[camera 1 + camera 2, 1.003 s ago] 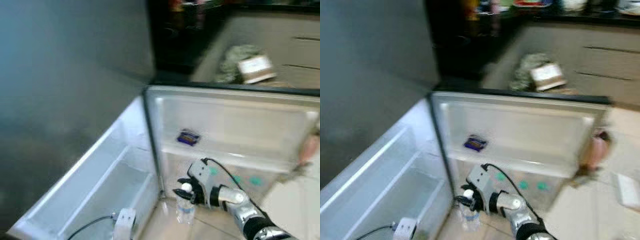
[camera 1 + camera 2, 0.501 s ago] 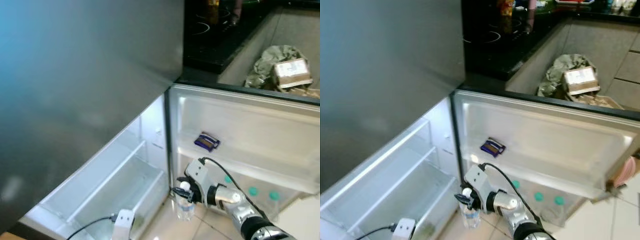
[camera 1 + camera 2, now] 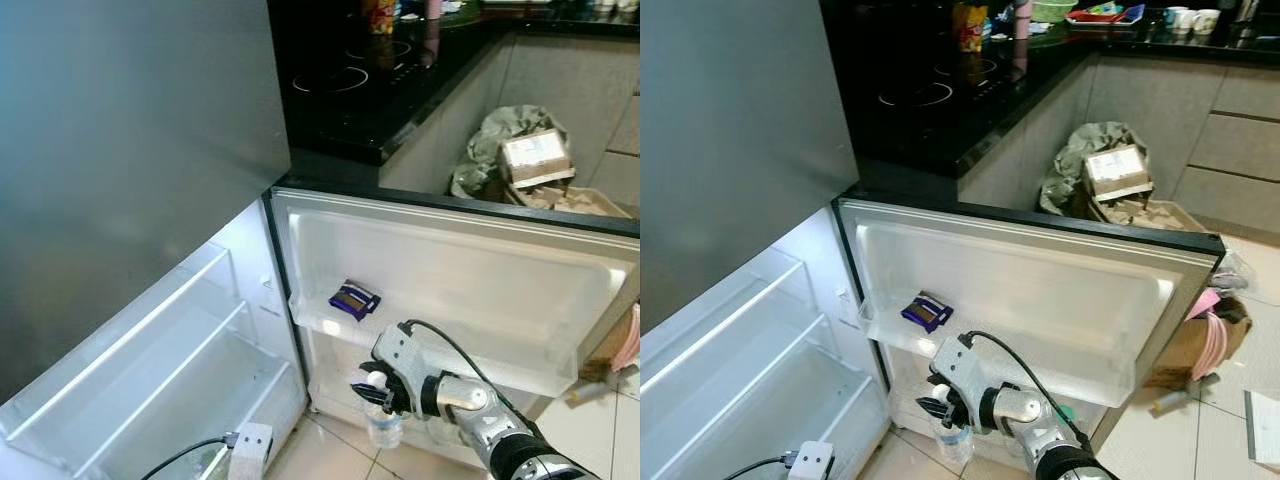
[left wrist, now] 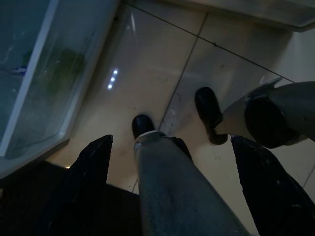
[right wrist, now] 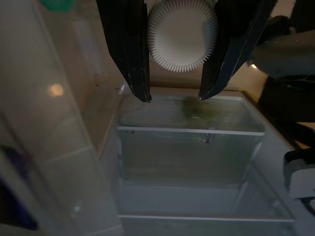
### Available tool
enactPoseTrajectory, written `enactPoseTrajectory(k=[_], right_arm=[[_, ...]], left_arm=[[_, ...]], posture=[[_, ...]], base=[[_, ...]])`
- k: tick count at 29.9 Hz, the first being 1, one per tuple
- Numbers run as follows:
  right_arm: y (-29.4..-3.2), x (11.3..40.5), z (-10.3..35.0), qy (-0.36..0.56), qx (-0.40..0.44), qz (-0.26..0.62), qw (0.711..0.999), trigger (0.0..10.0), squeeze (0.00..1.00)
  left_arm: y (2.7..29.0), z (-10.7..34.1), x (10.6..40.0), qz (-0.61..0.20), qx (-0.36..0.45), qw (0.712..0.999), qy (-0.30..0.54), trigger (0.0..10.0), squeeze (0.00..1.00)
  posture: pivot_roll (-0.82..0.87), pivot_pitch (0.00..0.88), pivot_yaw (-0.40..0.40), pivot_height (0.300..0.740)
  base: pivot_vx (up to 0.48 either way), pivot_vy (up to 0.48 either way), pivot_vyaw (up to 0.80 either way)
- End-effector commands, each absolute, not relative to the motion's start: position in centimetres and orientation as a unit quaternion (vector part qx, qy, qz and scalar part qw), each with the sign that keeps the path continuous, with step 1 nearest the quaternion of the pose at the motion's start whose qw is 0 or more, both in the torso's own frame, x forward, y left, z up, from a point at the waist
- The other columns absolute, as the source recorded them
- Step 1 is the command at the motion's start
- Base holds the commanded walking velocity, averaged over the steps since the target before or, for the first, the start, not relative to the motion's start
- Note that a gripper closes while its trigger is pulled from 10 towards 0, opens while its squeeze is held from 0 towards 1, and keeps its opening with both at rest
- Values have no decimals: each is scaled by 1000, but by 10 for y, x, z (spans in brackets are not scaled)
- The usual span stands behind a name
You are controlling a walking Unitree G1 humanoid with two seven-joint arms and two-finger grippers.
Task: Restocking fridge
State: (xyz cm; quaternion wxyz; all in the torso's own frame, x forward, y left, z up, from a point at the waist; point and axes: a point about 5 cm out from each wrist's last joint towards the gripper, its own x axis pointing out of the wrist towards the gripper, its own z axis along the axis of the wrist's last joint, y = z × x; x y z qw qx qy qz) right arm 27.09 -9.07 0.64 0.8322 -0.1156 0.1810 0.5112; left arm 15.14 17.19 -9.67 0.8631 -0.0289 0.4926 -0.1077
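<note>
1. Left eye view: the right gripper (image 3: 372,388) is clamped on the white-capped neck of a clear water bottle (image 3: 384,424), which hangs upright from the jaws above the tiled floor (image 3: 330,450). It sits just in front of the lower part of the open fridge door (image 3: 450,270). Up and away from the jaws, a small purple packet (image 3: 355,299) lies on the door shelf (image 3: 430,345). To the jaws' left the lit fridge interior (image 3: 170,370) shows bare white shelves. The left arm hangs low, its white wrist block (image 3: 249,452) at the bottom edge.

2. Right eye view: the same grasp shows, the right gripper (image 3: 943,402) holding the bottle (image 3: 954,438) by its cap end, just below the door shelf. Further bottle caps in green (image 3: 1066,412) stand in the lower door bin behind the arm. Far beyond the door, a cardboard box (image 3: 1118,172) rests on a crumpled bag beside the black counter (image 3: 940,110).

3. Left wrist view: the left gripper (image 4: 172,162) has its two black fingers (image 4: 93,167) spread wide apart with nothing between them. Beyond them are the robot's own legs and feet (image 4: 209,110) on the floor.

4. Right wrist view: the ribbed white cap (image 5: 182,35) is pinched between the two black fingers (image 5: 129,44); past the fingertips lies a clear fridge drawer (image 5: 189,142).
</note>
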Motion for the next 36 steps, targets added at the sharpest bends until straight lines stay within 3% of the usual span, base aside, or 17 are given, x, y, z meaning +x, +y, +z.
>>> enactPoseTrajectory(k=[1, 11, 25, 31, 36], right_arm=[[-85, 273, 13, 159, -118, 520, 831, 10000, 0], [-83, 268, 11, 165, -108, 543, 816, 10000, 0], [-82, 268, 11, 162, -110, 535, 822, 10000, 0], [-80, 268, 10, 162, -105, 531, 825, 10000, 0], [-80, 270, 10, 165, -112, 526, 827, 10000, 0]], left_arm=[[176, -98, 148, -101, -27, 861, 498, 10000, 0], [175, -98, 148, -104, -25, 861, 498, 10000, 0], [174, -98, 146, -112, -21, 858, 500, 10000, 0], [173, -99, 145, -115, -22, 856, 503, 10000, 0], [175, -98, 147, -101, -26, 859, 501, 10000, 0]], posture=[[-142, 0, 16, 740], [-141, 0, 10, 740], [-145, 0, 15, 740], [-143, 0, 15, 740], [-142, 0, 14, 740]], base=[[0, 0, 0], [0, 0, 608], [0, 0, 0], [0, -455, 0], [0, 0, 0]])
